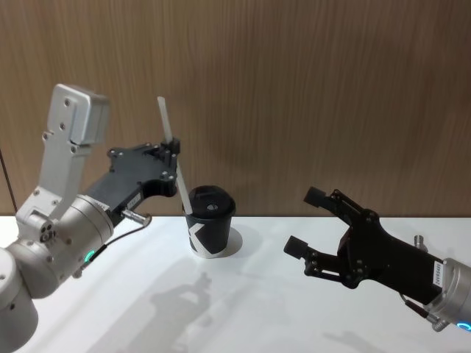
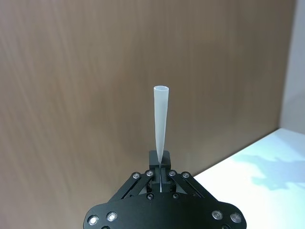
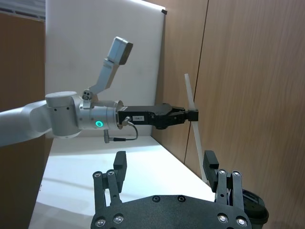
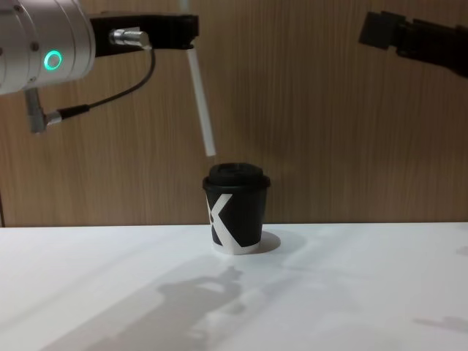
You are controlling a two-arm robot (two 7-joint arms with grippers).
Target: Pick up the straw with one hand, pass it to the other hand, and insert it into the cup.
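From where I stand the job looks mostly done. The straw (image 1: 181, 184) is off the desk (image 1: 257, 309) and sits in the left tool (image 1: 171, 147), the one on the silver wrist with the green ring, so I'd say the pick-up and the handover are behind us. Only the insertion is left. The left tool's fingers are pinched together on the straw a little above its middle. The straw is tilted, its top leaning away from the cup (image 1: 210, 224). Seen from the chest, its lower end hangs just above the black domed lid and a touch to the left, not yet in it. The right tool (image 1: 305, 220) hovers well off to the right over the desk, fingers spread wide and holding nothing.
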